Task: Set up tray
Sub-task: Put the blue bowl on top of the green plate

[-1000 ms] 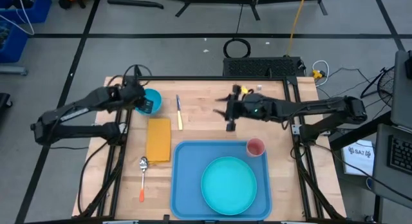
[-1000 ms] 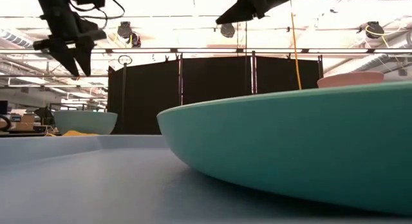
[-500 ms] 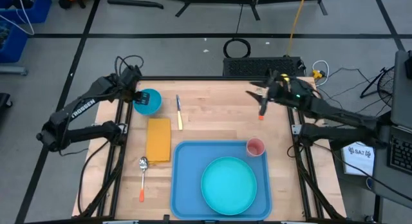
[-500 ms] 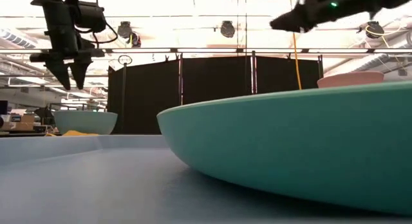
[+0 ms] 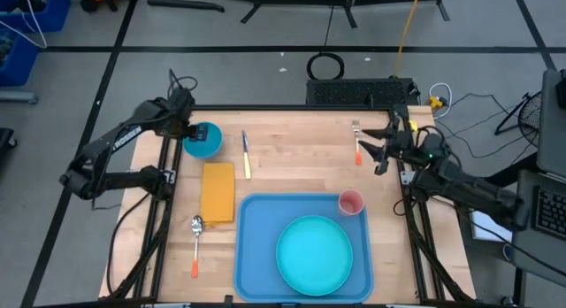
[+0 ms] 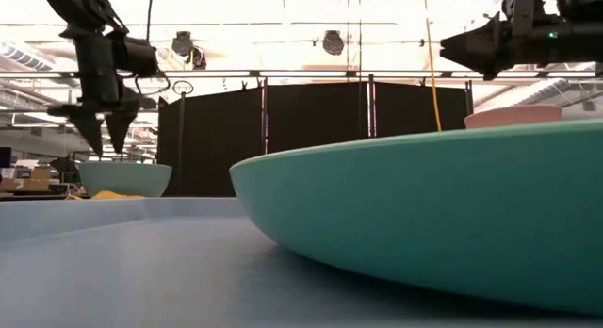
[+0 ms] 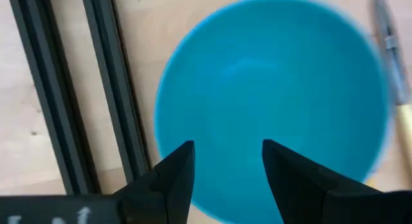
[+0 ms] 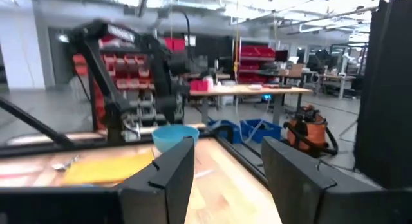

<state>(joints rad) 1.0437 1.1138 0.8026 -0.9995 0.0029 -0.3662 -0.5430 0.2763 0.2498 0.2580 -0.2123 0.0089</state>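
Tray [image 5: 256, 255]: near edge of table, centre-right; long axis left to right. Holds plate [image 5: 315, 252] and pink cup [image 5: 351, 203] at its far right corner.
Outside the tray, still to load by my judgement: spoon [image 5: 196, 244], napkin [image 5: 217, 191], knife [image 5: 246, 155], fork [image 5: 358, 142], bowl [image 5: 204, 140].
Left gripper [image 7: 222, 161]: fingers apart, empty, above bowl.
Right gripper [image 8: 224, 158]: fingers apart, empty, far right.

The wooden bench [image 5: 292, 166] carries a tray [image 5: 256, 246], napkin [image 5: 217, 191] and bowl [image 5: 205, 140]. A spoon [image 5: 196, 243], knife [image 5: 247, 154] and fork [image 5: 357, 142] lie there too.
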